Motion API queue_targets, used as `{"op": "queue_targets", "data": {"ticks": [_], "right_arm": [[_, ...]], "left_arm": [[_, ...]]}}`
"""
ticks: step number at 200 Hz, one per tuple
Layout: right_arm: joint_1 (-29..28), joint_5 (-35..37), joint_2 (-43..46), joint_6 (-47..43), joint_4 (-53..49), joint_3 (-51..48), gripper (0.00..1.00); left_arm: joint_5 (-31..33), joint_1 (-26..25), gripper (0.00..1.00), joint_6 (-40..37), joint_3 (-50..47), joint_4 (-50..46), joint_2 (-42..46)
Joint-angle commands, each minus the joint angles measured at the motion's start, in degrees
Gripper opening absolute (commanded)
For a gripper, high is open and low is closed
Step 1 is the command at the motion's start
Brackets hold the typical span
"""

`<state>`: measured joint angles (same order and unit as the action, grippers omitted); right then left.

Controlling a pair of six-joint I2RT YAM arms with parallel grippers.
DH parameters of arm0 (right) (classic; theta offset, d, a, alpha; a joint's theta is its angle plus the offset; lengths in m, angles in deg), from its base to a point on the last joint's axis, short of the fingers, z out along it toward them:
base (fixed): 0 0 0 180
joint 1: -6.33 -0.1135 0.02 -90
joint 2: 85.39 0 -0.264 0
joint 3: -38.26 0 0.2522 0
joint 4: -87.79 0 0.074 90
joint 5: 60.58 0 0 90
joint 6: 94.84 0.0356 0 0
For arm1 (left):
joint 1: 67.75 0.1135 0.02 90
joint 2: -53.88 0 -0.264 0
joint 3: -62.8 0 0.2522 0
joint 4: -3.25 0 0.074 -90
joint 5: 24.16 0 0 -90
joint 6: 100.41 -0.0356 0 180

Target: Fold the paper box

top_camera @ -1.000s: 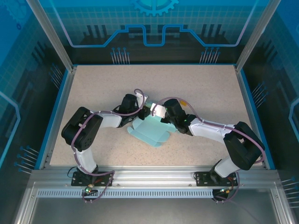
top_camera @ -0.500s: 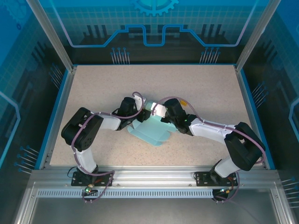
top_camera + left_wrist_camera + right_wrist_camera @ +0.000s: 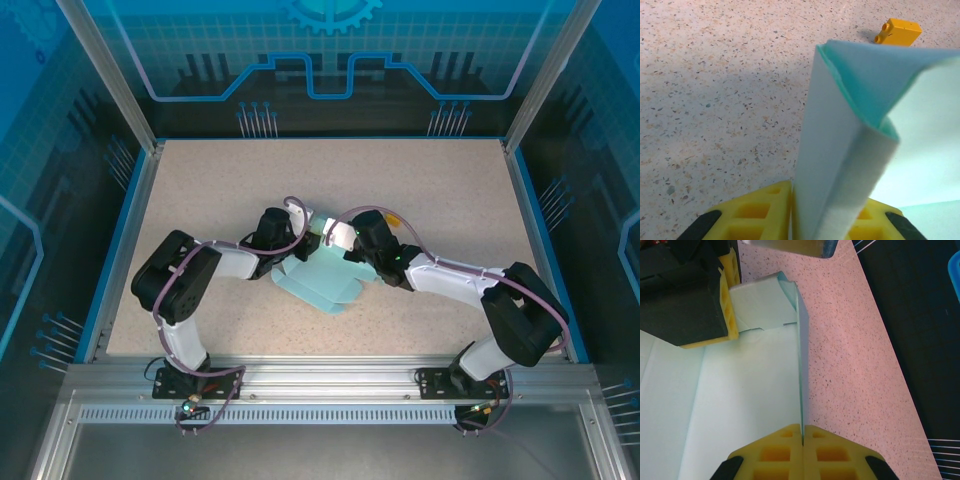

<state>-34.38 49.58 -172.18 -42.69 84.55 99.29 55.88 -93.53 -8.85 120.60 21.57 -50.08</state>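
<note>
The paper box (image 3: 322, 282) is a pale light-blue card sheet, partly folded, lying mid-table between the two arms. My left gripper (image 3: 297, 246) is at its far left corner. In the left wrist view the left gripper (image 3: 827, 202) is shut on a doubled-over flap of the paper box (image 3: 840, 150) that stands upright between its yellow fingers (image 3: 755, 215). My right gripper (image 3: 803, 428) is shut on the thin edge of a raised side wall of the paper box (image 3: 800, 365). The left gripper's fingers (image 3: 729, 290) hold the corner flap just beyond that wall.
A tiny orange-yellow brick (image 3: 898, 31) lies on the speckled table (image 3: 715, 75) past the held flap. The table's right edge (image 3: 890, 340) meets a dark wall well away from the right gripper (image 3: 340, 245). Blue rails (image 3: 130, 240) border the table.
My left gripper shifted slightly down and left at the box's corner, loosened for a moment, and is closed on the flap again. The right gripper has kept its hold.
</note>
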Motion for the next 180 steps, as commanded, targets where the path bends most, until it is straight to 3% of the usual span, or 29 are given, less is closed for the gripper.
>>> {"op": "queue_targets", "data": {"ticks": [1,44,100,142,180], "right_arm": [[0.7,0.3,2.0,1.7,0.1,-0.6,0.04],[0.8,-1.5,3.1,4.6,-0.7,-0.4,0.2],[1.4,-10.2,6.7,12.1,-4.2,1.1,0.43],[3.1,-17.8,9.6,17.5,-5.3,1.2,0.5],[4.6,-20.3,10.0,20.0,-5.4,0.3,0.52]], "left_arm": [[0.2,-0.2,0.18,0.6,0.4,1.3,0.8],[0.7,-1.4,0.17,-1.0,0.7,1.7,0.0],[1.0,-2.5,0.16,-1.9,0.5,2.4,-0.5],[1.2,-2.9,0.17,-2.4,0.6,2.1,-0.6],[1.2,-3.0,0.17,-2.7,0.6,2.0,-0.9]]}}
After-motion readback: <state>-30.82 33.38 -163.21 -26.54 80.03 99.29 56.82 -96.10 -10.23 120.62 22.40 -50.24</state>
